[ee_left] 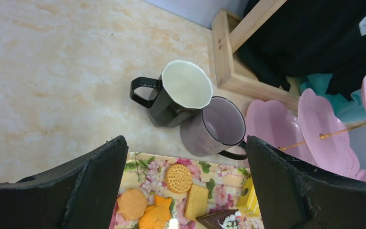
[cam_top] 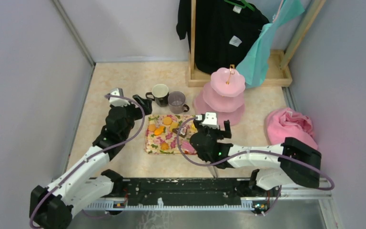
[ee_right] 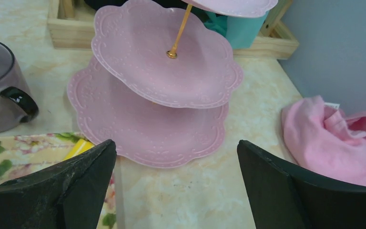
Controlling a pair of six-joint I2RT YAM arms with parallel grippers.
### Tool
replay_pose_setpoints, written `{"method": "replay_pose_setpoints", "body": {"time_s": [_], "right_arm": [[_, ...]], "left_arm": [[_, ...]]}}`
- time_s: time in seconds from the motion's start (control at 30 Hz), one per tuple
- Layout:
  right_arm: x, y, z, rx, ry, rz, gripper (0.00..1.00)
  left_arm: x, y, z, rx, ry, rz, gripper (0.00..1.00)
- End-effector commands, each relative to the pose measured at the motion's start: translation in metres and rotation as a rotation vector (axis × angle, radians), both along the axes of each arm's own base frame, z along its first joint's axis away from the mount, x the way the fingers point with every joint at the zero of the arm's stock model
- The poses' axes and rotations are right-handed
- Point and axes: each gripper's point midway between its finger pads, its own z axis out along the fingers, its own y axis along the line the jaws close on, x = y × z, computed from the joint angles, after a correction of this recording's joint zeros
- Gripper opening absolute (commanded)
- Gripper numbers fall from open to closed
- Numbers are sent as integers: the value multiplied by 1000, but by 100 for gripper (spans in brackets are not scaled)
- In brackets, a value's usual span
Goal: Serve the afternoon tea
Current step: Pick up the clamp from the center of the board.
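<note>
Black-fingered left gripper [ee_left: 186, 140] is hanging wide open and empty near the black mug [ee_left: 171, 102], with the smoky mug [ee_left: 209, 131] sitting just beside it. Nearer, snacks [ee_left: 178, 177] are lying on the tray [cam_top: 157, 145], and the right gripper [ee_right: 175, 143] is gaping empty before the stand [ee_right: 162, 109].

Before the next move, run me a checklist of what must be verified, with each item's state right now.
1. Left pincer open and empty: ok.
2. Right pincer open and empty: ok.
3. Pink three-tier stand upright, visible tiers bare: ok.
4. Small orange, yellow and brown snacks lying uncovered on the flower-patterned tray: ok.
5. Black mug with white inside and smoky translucent mug upright, side by side: ok.
6. Two round brown coasters located: cannot tell, none in view.
</note>
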Motion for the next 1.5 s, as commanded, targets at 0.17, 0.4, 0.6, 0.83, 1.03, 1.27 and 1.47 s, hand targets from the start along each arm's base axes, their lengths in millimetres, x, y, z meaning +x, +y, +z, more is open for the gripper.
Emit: {"method": "replay_pose_setpoints", "body": {"time_s": [0.17,0.4,0.6,0.83,1.03,1.27,1.47], "right_arm": [[-5,18,12,45,58,6,99],[-10,29,-6,58,153,114,93],[-27,28,-21,177,210,296,89],[-49,29,-38,217,345,382,87],[-76,25,-64,193,462,384,89],[-99,27,-80,281,519,474,91],[-107,34,-92,313,558,522,91]], "left_arm": [[11,-3,-8,75,83,37,99],[13,4,-33,131,148,77,99],[6,1,-40,98,185,57,99],[-12,-7,-25,1,157,-8,99],[-24,-16,-24,-46,151,-80,99],[-29,-26,-33,-40,194,-137,99],[-35,-30,-46,-32,233,-168,99]]}}
